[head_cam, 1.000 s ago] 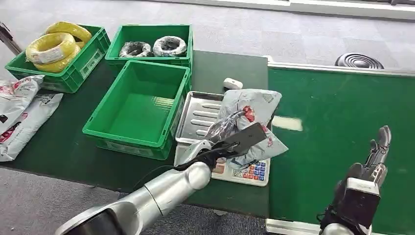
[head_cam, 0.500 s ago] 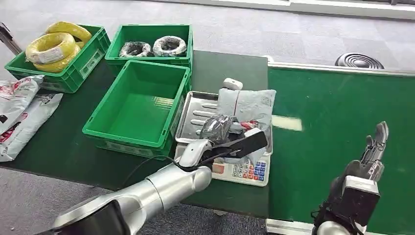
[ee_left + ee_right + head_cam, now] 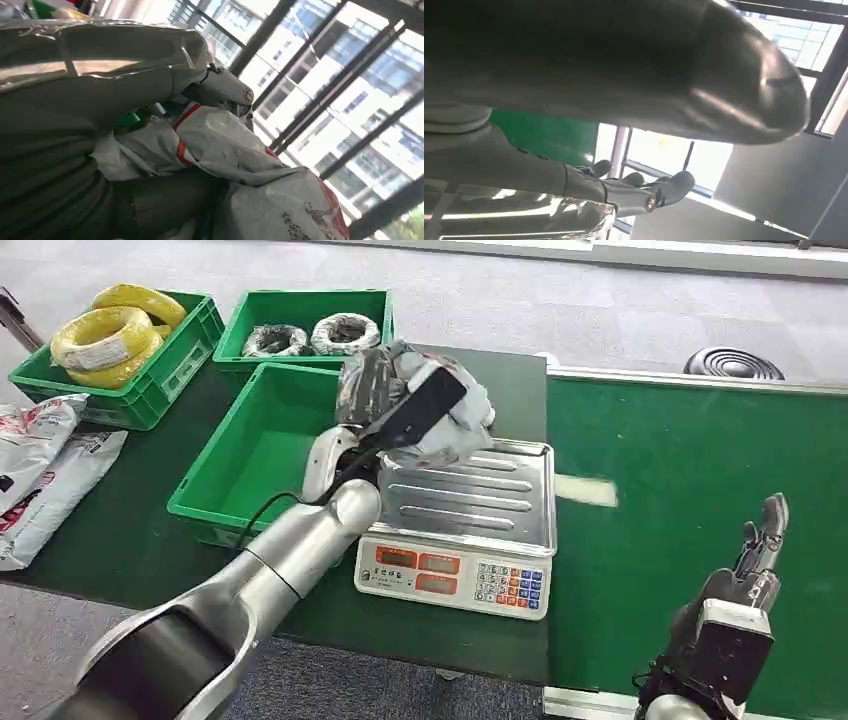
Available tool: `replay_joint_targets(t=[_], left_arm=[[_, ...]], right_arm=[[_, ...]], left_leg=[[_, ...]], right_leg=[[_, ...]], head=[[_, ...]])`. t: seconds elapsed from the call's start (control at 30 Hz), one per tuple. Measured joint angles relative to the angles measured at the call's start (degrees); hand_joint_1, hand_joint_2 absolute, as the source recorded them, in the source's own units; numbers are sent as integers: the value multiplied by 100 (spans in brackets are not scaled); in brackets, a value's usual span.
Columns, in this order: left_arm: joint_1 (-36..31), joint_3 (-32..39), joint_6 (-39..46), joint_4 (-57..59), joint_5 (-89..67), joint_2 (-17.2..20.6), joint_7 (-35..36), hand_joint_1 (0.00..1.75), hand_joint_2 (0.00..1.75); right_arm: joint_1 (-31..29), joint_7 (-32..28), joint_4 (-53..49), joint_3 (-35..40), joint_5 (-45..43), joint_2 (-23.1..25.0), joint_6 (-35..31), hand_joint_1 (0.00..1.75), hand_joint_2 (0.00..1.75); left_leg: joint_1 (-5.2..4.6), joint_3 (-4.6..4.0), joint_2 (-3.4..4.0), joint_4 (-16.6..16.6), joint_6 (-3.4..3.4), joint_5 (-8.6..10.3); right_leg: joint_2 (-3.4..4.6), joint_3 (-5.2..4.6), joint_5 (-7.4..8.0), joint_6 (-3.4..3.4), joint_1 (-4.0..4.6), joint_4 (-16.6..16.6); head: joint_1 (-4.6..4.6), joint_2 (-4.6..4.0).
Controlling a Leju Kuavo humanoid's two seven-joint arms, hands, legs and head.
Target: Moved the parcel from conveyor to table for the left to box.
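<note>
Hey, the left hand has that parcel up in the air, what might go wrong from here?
1. The parcel is a limp bag bunched in the left hand; it might slip out and drop back on the scale tray.
2. It hangs near the empty bin's rim, so a loose flap may catch there.

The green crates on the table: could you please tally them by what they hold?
Crate with yellow coils: 1
Crate with grey coils: 1
Empty crate: 1
Total: 3
</note>
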Motion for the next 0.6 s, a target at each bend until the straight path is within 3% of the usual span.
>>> replay_joint_targets(t=[0.3, 0.33, 0.47, 0.5, 0.6], left_arm=[[-482, 1805, -17, -17, -98, 627, -177, 169, 175], [-507, 1914, 2, 44, -124, 684, -107, 73, 175], [-704, 2217, 4, 607, -441, 911, 656, 73, 175], [-735, 2281, -2, 758, -504, 981, 739, 0, 175], [-773, 2416, -7, 1059, -553, 1139, 811, 0, 175]], right_arm=[[240, -4, 48, -7, -4, 0, -77, 0, 0], [264, -4, 48, -7, -4, 0, -94, 0, 0], [334, -4, 48, -2, 0, 2, -199, 0, 0], [355, 0, 46, -2, 0, 2, -212, 0, 0], [394, 2, 44, -2, 0, 2, -230, 0, 0]], left_leg=[[0, 0, 0, 0, -1, 1], [0, -1, -1, 0, -1, 1], [-1, -1, 2, 0, -1, 1], [-1, 0, 4, 0, -1, 1], [0, 0, 3, 0, -3, 3]], right_leg=[[1, 0, 0, 0, 0, 2], [0, 1, 0, 0, 0, 2], [5, 0, 0, 0, -1, 2], [10, -1, 0, 0, -1, 2], [9, -4, 0, -1, 0, 2]], head=[[0, 0], [0, 0], [2, 0], [2, 0], [0, 0]])
